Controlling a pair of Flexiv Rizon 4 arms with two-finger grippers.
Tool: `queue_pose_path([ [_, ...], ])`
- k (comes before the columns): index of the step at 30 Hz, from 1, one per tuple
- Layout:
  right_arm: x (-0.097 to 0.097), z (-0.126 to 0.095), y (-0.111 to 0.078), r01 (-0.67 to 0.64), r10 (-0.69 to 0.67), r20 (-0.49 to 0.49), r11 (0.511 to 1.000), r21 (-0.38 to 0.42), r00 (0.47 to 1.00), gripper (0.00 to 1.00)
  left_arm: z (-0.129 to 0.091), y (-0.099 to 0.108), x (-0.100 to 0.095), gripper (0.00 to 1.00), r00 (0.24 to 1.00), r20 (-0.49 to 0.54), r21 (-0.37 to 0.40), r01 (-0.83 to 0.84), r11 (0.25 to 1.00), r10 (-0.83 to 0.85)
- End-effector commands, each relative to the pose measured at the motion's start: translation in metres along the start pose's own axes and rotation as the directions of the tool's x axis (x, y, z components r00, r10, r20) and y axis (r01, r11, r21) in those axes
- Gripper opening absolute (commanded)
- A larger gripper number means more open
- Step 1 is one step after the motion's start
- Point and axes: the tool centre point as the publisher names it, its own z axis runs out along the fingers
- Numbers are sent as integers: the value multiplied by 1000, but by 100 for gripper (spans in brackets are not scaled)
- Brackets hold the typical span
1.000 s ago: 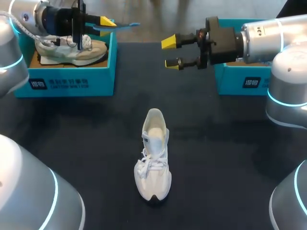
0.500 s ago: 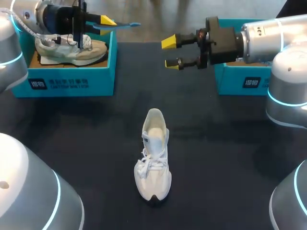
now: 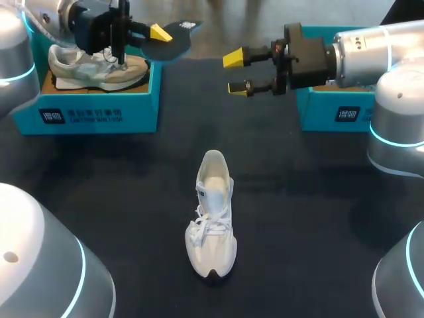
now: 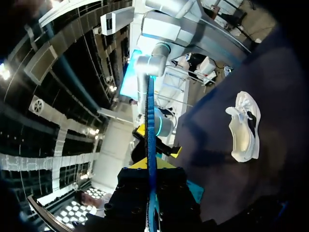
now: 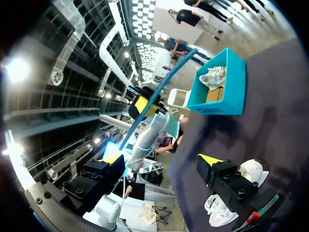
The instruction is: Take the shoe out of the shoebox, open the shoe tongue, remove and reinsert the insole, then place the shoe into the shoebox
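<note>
Jaws of the left gripper pinch the insole at upper left; the right gripper gapes empty. The shoe stands mid-frame, unboxed (tongue apparently open); reinserting the insole and boxing remain.

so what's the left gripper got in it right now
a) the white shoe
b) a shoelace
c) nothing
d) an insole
d: the left gripper is shut on a thin, flat insole, which shows edge-on between its fingers in the left wrist view, while the white shoe lies alone on the table.
</note>
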Motion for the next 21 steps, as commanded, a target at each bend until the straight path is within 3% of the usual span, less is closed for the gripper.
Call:
queue_pose_path([
  [1,0,2,0,0,0,2,1000,-2,1000,100,4,-5,3,0,990,-28,9,-136,991,136],
  [14,0,2,0,0,0,2,1000,-2,1000,100,3,-18,16,0,939,-95,61,-327,943,332],
  [21,0,2,0,0,0,2,1000,-2,1000,100,2,-22,24,0,910,-131,21,-395,919,394],
])
